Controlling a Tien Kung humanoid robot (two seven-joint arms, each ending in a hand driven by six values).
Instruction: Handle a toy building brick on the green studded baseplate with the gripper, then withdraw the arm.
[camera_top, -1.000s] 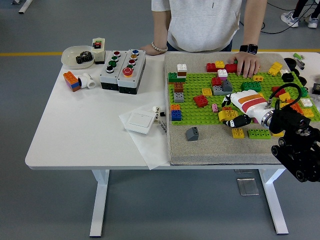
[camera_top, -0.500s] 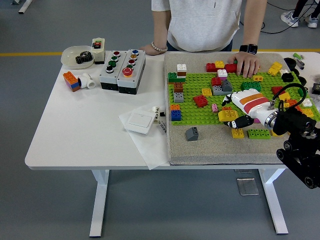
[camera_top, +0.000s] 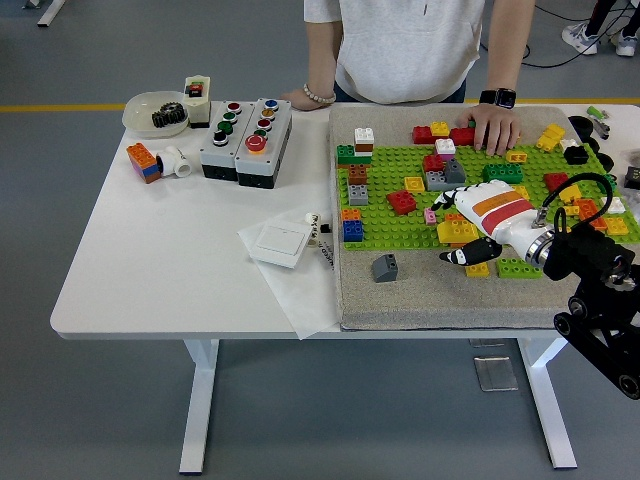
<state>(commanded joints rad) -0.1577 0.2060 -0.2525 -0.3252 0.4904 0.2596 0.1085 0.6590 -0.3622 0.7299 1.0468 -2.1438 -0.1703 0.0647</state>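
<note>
White tabletop (camera_top: 180, 250), right of frame: right hand (camera_top: 480, 225) over baseplate (camera_top: 390, 180), fingers (camera_top: 462, 255) seemingly curled around yellow brick (camera_top: 457, 231); grip unclear. Risk: withdrawing sideways, knocking neighbouring bricks loose.

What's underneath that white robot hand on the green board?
Under the right hand a yellow brick shows on the green studded baseplate. The palm covers whatever else lies beneath, and whether the fingers grip it is hidden.

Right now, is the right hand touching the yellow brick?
Cannot tell. In the head view the right hand overlaps the yellow brick, so neither contact nor a gap shows plainly.
</note>
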